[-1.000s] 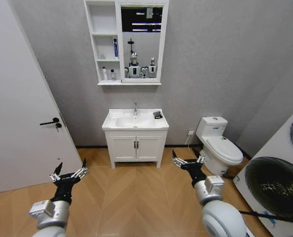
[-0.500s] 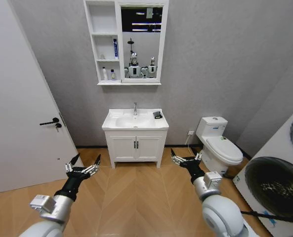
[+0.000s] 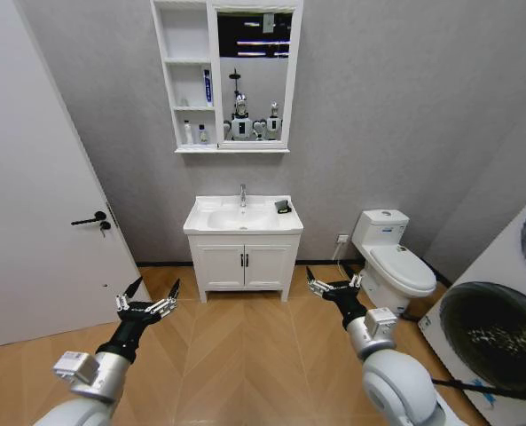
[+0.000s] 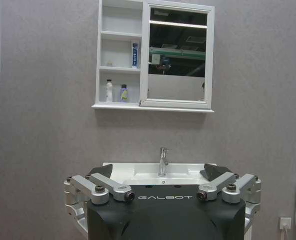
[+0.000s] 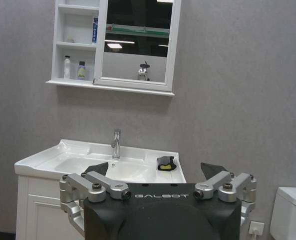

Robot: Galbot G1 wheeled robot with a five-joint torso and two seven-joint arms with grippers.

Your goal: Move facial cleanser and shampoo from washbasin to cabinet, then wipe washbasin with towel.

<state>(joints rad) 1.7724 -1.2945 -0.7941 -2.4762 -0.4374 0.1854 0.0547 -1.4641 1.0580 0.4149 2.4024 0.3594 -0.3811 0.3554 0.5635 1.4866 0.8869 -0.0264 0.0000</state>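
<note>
The robot is standing well back from the washbasin (image 3: 243, 216), facing it squarely across the wooden floor, with both arms raised low in front of its body. The left gripper (image 3: 147, 304) is hanging over the floor to the left of the vanity cupboard (image 3: 244, 263), its fingers spread wide and holding nothing; the right gripper (image 3: 334, 288) is hovering between the vanity cupboard and the toilet (image 3: 394, 259), likewise spread and empty. Both are pointing toward the wall, which seems to be a ready posture for an approach rather than a reach, since neither is anywhere near the basin. The towel (image 5: 165, 163) is lying on the right-hand part of the washbasin top, beside the bowl and to the right of the tap (image 5: 117, 143); it is looking dark with a hint of yellow at its near edge. In the cabinet (image 3: 227, 76) above, a blue and white tube (image 4: 135, 54) is standing on the middle shelf, and a white bottle (image 4: 109, 91) and a smaller bottle (image 4: 124, 93) are sitting side by side on the lowest shelf, so the toiletries appear to be already stowed. The basin top is carrying only the towel, so by my judgement the wiping is the part remaining, and the robot is needing to close the distance first.
</note>
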